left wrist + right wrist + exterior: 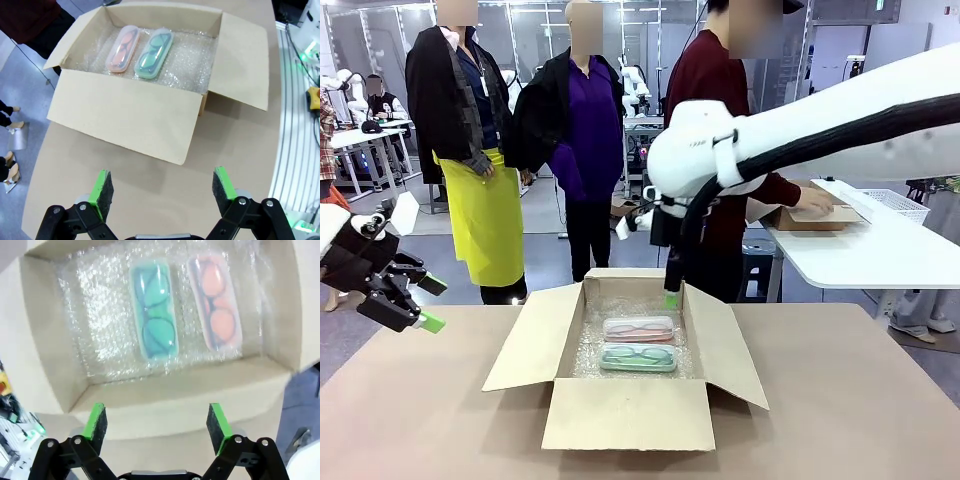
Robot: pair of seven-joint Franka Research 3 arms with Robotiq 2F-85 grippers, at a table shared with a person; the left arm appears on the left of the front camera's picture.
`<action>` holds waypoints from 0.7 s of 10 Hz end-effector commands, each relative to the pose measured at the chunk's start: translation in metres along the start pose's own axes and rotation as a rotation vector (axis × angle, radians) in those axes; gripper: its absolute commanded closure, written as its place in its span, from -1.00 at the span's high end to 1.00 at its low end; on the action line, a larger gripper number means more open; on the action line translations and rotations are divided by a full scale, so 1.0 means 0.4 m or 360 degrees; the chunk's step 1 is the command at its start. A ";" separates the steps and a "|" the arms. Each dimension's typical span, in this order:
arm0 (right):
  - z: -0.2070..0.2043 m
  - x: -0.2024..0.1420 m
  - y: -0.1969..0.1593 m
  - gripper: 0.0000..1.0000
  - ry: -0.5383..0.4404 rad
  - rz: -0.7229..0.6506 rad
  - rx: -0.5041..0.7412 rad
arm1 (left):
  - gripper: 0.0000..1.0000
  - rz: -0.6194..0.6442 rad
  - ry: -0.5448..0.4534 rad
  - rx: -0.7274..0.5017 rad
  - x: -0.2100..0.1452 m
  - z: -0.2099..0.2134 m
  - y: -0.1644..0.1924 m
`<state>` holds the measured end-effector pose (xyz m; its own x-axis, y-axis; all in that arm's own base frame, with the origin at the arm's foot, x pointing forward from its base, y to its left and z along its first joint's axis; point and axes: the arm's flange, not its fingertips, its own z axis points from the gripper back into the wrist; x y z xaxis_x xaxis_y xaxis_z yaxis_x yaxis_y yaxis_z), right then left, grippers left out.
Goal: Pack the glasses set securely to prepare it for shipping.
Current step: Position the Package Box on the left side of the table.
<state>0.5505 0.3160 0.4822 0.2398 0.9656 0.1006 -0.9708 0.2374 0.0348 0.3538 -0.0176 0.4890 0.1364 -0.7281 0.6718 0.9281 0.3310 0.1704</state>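
Observation:
The glasses set lies side by side in an open cardboard box (625, 415) lined with bubble wrap (588, 352): a pink case (638, 327) farther back and a mint-green case (638, 357) nearer me. My right gripper (671, 296) hangs open over the box's right flap, looking down on the mint-green case (154, 309) and pink case (215, 302); its own fingertips (96, 420) are spread with nothing between them. My left gripper (432, 303) hovers open off the table's left edge, well clear of the box (125, 112). From there the pink case (124, 48) and mint-green case (154, 53) show.
All the box's flaps (525, 340) stand outward on the brown table (860, 400). Behind the box stands a person in a dark red top (705, 80), one hand on a flat carton (815, 215) on a white side table with a white basket (895, 203).

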 end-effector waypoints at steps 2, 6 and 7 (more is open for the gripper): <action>0.051 -0.159 0.093 1.00 -0.0123 -0.0240 -0.0121 | 1.00 -0.0021 -0.0043 -0.0021 -0.003 0.002 0.004; 0.116 -0.437 0.200 1.00 -0.0349 -0.0078 -0.0262 | 1.00 -0.0021 -0.0043 -0.0021 -0.003 0.002 0.004; 0.128 -0.514 0.204 1.00 -0.0401 -0.0133 -0.0272 | 1.00 -0.0021 -0.0043 -0.0021 -0.003 0.002 0.004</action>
<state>0.4403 0.1537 0.5203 0.3315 0.8970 0.2924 -0.9203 0.3757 -0.1093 0.3538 -0.0181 0.4891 0.1363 -0.7291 0.6707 0.9283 0.3304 0.1705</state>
